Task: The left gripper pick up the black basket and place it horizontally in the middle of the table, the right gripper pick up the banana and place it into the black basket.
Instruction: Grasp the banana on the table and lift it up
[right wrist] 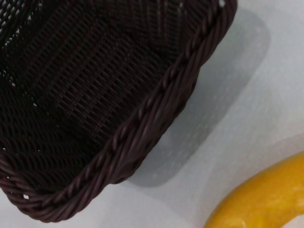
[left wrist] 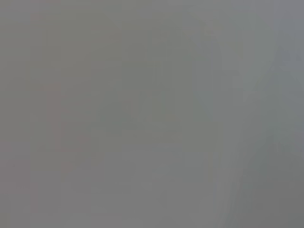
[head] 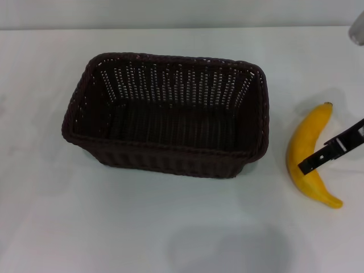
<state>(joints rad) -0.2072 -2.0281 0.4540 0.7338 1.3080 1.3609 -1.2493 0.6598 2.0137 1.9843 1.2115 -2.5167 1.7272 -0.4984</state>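
Note:
The black basket [head: 168, 116] stands lengthwise across the middle of the white table [head: 85, 216], empty inside. The banana [head: 310, 153] lies on the table to the right of the basket, stem end toward the back. My right gripper [head: 333, 149] reaches in from the right edge; one black bracket-like finger crosses over the banana's middle. The right wrist view shows the basket's braided rim [right wrist: 156, 95] and part of the banana [right wrist: 266, 199], with no fingers in it. My left gripper is out of view; its wrist view shows only plain grey.
A grey rounded part of my right arm shows at the far right back corner. A soft shadow [head: 227, 244] falls on the table in front of the basket.

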